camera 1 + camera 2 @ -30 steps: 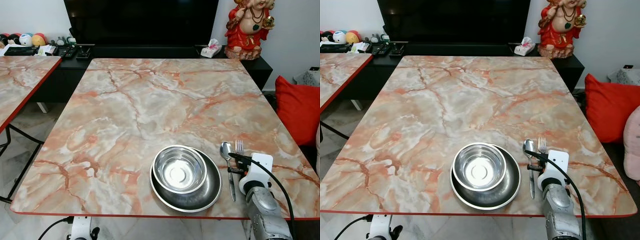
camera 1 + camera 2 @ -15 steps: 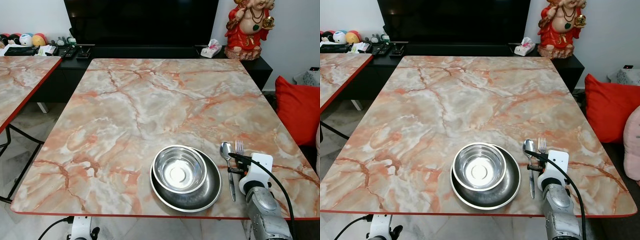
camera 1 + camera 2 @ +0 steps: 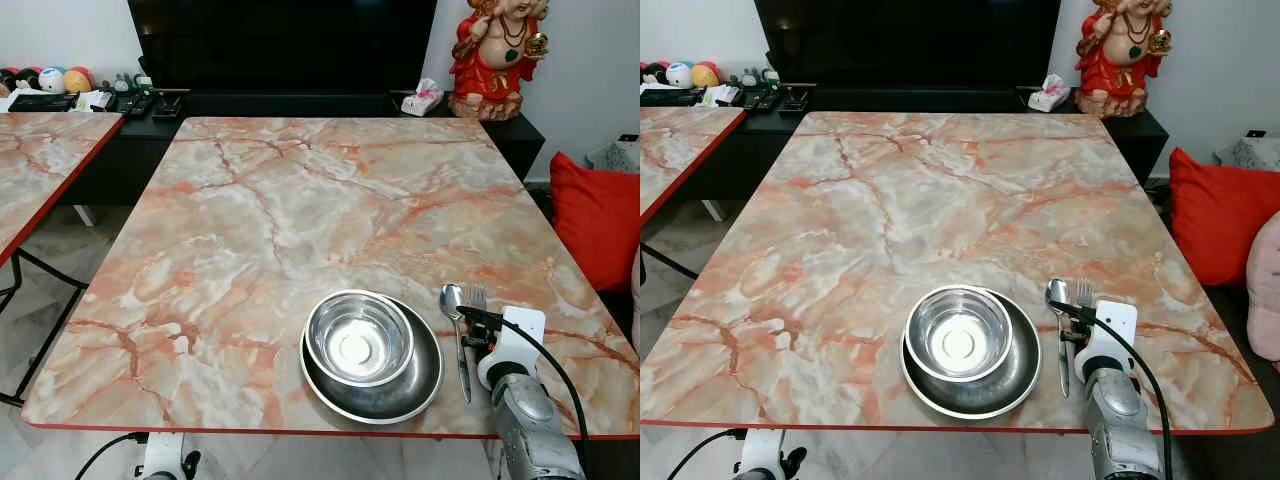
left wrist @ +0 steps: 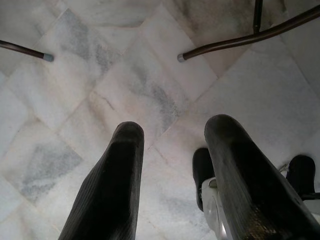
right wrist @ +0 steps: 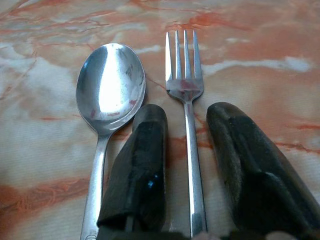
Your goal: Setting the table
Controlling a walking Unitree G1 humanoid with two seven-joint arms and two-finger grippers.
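A steel bowl (image 3: 358, 338) sits inside a steel plate (image 3: 428, 385) near the front edge of the marble table (image 3: 300, 200). Just right of the plate a spoon (image 3: 452, 300) and a fork (image 3: 478, 295) lie side by side, bowl and tines pointing away from me. My right gripper (image 5: 187, 112) is low over the table, open, one finger on each side of the fork's handle (image 5: 192, 165), with the spoon (image 5: 110, 85) just outside one finger. The left gripper (image 4: 172, 127) hangs open below the table over the floor.
A second marble table (image 3: 40, 160) stands to the left. A red cushion (image 3: 598, 215) is at the right. A dark console (image 3: 150, 105) with small items, a tissue pack (image 3: 422, 98) and a red statue (image 3: 495, 55) run along the far side. Metal table legs (image 4: 240, 40) cross the floor.
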